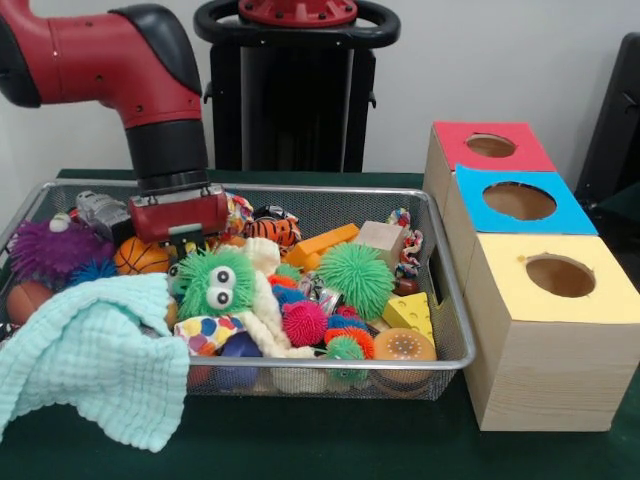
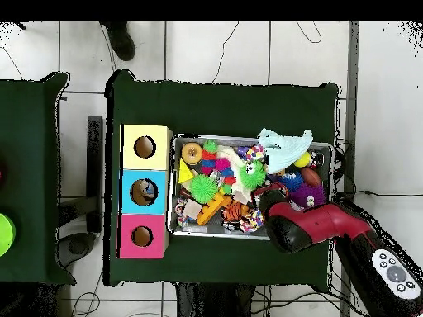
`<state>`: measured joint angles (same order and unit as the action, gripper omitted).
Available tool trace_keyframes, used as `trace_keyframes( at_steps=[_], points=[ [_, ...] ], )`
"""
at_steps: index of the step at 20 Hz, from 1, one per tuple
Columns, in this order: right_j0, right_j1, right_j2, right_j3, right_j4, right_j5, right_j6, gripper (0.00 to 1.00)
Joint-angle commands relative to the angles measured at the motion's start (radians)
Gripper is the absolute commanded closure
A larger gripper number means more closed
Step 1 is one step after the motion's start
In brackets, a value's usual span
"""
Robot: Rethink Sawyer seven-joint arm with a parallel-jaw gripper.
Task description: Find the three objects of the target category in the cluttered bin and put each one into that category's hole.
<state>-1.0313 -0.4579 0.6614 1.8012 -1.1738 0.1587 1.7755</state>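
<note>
Roughly, by size:
Table: dark green cloth-covered table [image 1: 300, 450] fills the lower frame.
Bin: silver wire-mesh bin [image 1: 455, 330], left and centre, heaped with toys.
Boxes: three wooden boxes at right, each with a round hole: yellow-topped box [image 1: 560, 275] nearest, blue-topped box [image 1: 518, 202] behind, red-topped box [image 1: 490, 146] farthest.
Arm: red and black gripper [image 1: 180, 240] lowered into the bin's upper-left part; cannot tell whether its fingers are spread or closed.
Cloth: pale mint towel [image 1: 90, 365] draped over the bin's lower-left rim.
Toys: green fuzzy googly-eyed monster [image 1: 215, 283] centre-left; green spiky ball [image 1: 356, 278] just right of it; small orange basketball [image 1: 140, 256] beside the gripper.
</note>
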Motion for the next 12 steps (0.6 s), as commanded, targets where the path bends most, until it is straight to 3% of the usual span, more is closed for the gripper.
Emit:
trace_keyframes(
  at_steps=[1,6,12],
  points=[
    [0.163,-0.07,-0.243,-0.095,-0.063,0.249,0.021,1.0],
    [0.198,-0.061,-0.309,-0.111,-0.033,0.268,0.008,1.0],
    [0.123,-0.047,-0.243,-0.08,0.076,0.279,-0.111,1.0]
  ],
)
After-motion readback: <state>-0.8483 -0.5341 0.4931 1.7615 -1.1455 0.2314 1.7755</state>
